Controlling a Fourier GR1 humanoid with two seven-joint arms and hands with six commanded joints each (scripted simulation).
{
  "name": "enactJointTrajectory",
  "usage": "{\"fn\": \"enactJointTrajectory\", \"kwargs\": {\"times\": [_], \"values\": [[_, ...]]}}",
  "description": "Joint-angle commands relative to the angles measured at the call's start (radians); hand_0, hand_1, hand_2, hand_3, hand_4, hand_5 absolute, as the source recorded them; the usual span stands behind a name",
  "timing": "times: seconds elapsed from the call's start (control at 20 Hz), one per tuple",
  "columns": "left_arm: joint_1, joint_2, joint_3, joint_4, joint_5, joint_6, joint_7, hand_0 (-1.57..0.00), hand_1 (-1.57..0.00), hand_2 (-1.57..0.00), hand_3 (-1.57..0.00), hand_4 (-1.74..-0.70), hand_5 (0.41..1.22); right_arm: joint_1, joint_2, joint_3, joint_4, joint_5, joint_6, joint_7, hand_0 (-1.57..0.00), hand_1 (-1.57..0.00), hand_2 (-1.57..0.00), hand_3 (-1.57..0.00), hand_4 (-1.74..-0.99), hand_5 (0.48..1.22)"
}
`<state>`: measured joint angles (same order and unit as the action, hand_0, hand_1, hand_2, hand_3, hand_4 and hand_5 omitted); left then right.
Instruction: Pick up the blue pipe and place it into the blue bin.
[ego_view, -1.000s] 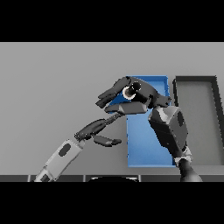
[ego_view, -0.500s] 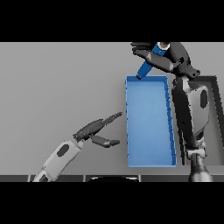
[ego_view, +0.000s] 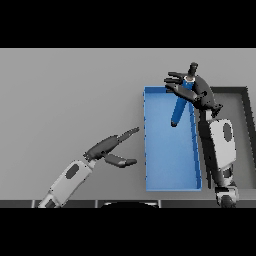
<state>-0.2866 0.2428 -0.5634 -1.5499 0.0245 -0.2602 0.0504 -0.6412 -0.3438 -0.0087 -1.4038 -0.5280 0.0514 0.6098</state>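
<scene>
The right hand (ego_view: 192, 90) holds the blue pipe (ego_view: 180, 107) tilted over the blue bin (ego_view: 167, 170). The left hand (ego_view: 111, 150) hovers open above the table (ego_view: 65, 100).

Flat, even light falls over the grey desk (ego_view: 65, 95), no glare anywhere. Shadows are faint. Edges look soft and slightly blurred throughout, without bending.

We see a flat, plain grey table (ego_view: 70, 100) filling most of the view, evenly lit, with no strong shadows. At its right side lies a dark grey rectangular tray with raised walls (ego_view: 246, 125). We can make out no wall or window.
</scene>
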Motion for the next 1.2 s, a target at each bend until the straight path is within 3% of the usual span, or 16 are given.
{"fn": "enactJointTrajectory", "kwargs": {"times": [0.0,0.05,0.25,0.3,0.35,0.45,0.55,0.6,0.75,0.9,1.0,1.15], "values": [[-0.001,0.008,0.005,0.01,-0.003,-0.002,-0.007,0.0,0.0,0.0,0.0,-0.88,0.464,0.027,-0.025,0.024,0.013,-0.009,-0.013,0.0,-1.57,-1.57,-1.57,-1.57,-1.741,1.12],[-0.001,-0.001,-0.002,0.009,-0.005,0.0,-0.005,0.0,0.0,0.0,0.0,-0.88,0.463,0.054,-0.042,0.062,0.023,-0.028,-0.029,0.0,-1.57,-1.57,-1.57,-1.57,-1.741,1.122],[0.003,0.002,-0.003,-0.014,0.003,-0.001,0.005,0.0,0.0,0.0,0.0,-0.88,0.46,0.125,-0.152,0.238,0.048,-0.132,-0.085,0.0,-1.57,-1.57,-1.57,-1.57,-1.591,1.114],[-0.002,0.006,0.002,-0.01,0.006,-0.002,0.013,0.0,0.0,0.0,0.0,-0.89,0.457,0.129,-0.185,0.298,0.065,-0.167,-0.11,0.0,-1.57,-1.57,-1.57,-1.33,-1.599,1.11],[-0.01,0.004,0.005,-0.007,0.007,-0.002,0.021,0.0,0.0,0.0,0.0,-0.89,0.455,0.114,-0.227,0.366,0.095,-0.228,-0.152,0.0,-1.56,-1.46,-1.39,-1.12,-1.547,1.133],[-0.005,-0.001,-0.003,-0.011,0.008,-0.004,0.024,0.0,0.0,0.0,0.0,-0.89,0.454,0.086,-0.292,0.517,0.12,-0.375,-0.232,0.0,-1.04,-0.93,-0.89,-0.72,-1.455,1.164],[0.0,0.0,-0.006,-0.021,0.009,-0.004,0.038,0.0,0.0,0.0,0.0,-0.89,0.454,0.038,-0.344,0.629,0.151,-0.489,-0.27,0.0,-0.67,-0.6,-0.57,-0.46,-1.338,1.157],[0.007,-0.004,-0.01,-0.016,0.002,0.001,0.031,0.0,0.0,0.0,0.0,-0.89,0.453,0.004,-0.375,0.689,0.152,-0.517,-0.25,0.0,-0.53,-0.48,-0.46,-0.37,-1.285,1.141],[-0.001,0.001,0.003,-0.003,0.01,-0.003,0.029,0.0,0.0,0.0,0.0,-0.89,0.454,-0.028,-0.402,0.772,0.153,-0.472,-0.22,0.0,-0.27,-0.24,-0.23,-0.19,-1.179,0.975],[-0.002,-0.004,-0.002,-0.006,0.002,0.002,0.017,0.0,0.0,0.0,0.0,-0.9,0.45,-0.05,-0.407,0.833,0.165,-0.376,-0.197,-0.017,-0.14,-0.12,-0.12,-0.1,-1.131,0.857],[0.003,-0.003,-0.005,-0.002,-0.001,0.0,0.019,0.0,0.0,0.0,0.0,-0.9,0.453,-0.046,-0.395,0.851,0.189,-0.341,-0.196,-0.054,-0.09,-0.08,-0.08,-0.06,-1.126,0.794],[0.002,-0.011,-0.006,-0.001,0.005,-0.001,0.02,0.0,0.0,0.0,0.0,-0.91,0.458,-0.057,-0.397,0.851,0.207,-0.325,-0.215,-0.049,-0.04,-0.04,-0.04,-0.03,-1.124,0.717]]}}
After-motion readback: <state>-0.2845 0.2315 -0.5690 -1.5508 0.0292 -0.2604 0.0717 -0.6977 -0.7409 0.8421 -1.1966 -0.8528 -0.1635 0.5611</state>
